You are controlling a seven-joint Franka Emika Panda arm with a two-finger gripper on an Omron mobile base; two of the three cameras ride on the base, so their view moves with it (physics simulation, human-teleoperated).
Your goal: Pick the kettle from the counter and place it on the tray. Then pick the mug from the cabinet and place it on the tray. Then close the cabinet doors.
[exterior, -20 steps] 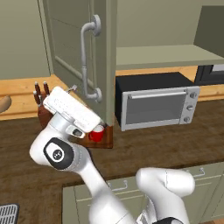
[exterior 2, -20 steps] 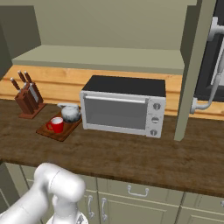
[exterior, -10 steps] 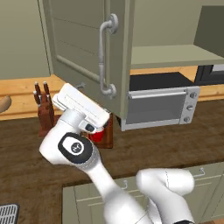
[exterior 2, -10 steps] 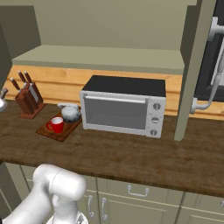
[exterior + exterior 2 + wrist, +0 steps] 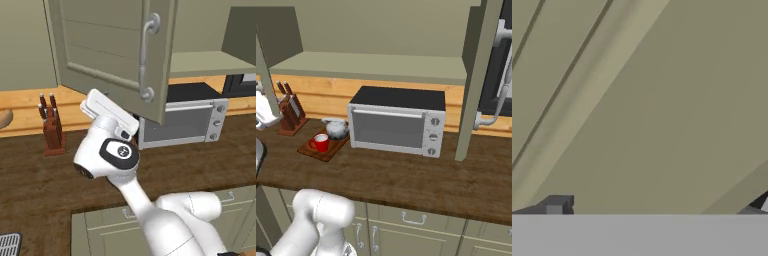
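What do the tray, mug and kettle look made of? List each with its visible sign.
Tray: wood, matte, going by its reddish-brown board look.
Mug: probably glazed ceramic; solid bright red with a pale inside.
Kettle: likely polished metal; silvery-white rounded body, though the render leaves this open.

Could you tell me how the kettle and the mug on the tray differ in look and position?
The kettle is silvery-white and squat with a thin arched handle; the mug is bright red with a pale inside. The kettle looks a bit larger and sits nearer the microwave, the mug nearer the counter's front edge. Both stand upright on the tray.
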